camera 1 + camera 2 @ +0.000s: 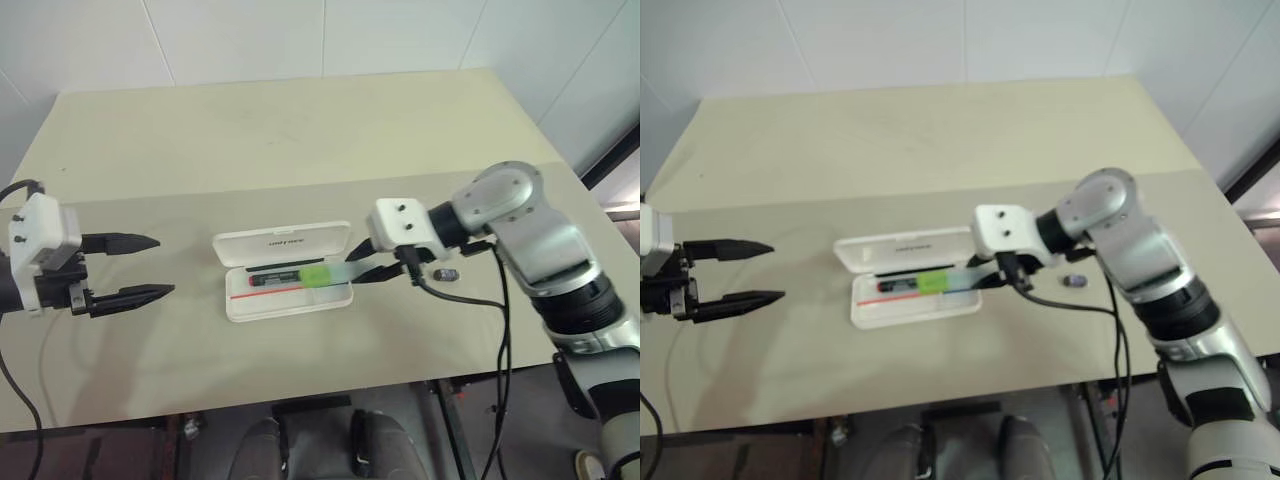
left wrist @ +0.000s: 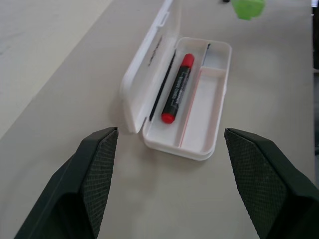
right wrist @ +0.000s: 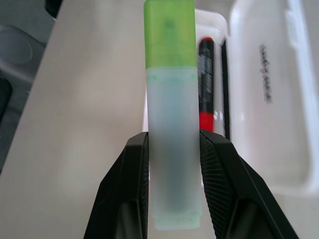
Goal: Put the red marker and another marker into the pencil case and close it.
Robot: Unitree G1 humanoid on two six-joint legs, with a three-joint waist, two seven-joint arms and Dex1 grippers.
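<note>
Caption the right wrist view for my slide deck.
Right gripper holds the light green marker over the open pencil case, red marker already inside.

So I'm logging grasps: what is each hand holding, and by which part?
The right hand grips the light green marker by its translucent barrel end. The left hand is open, holding nothing.

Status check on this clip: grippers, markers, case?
Left gripper open, idle. Right gripper shut on green marker over open pencil case. Red marker inside. Nothing blocking.

A pale beige table [image 1: 300, 130] stands against white tiled walls [image 1: 250, 35] — evenly lit.
</note>
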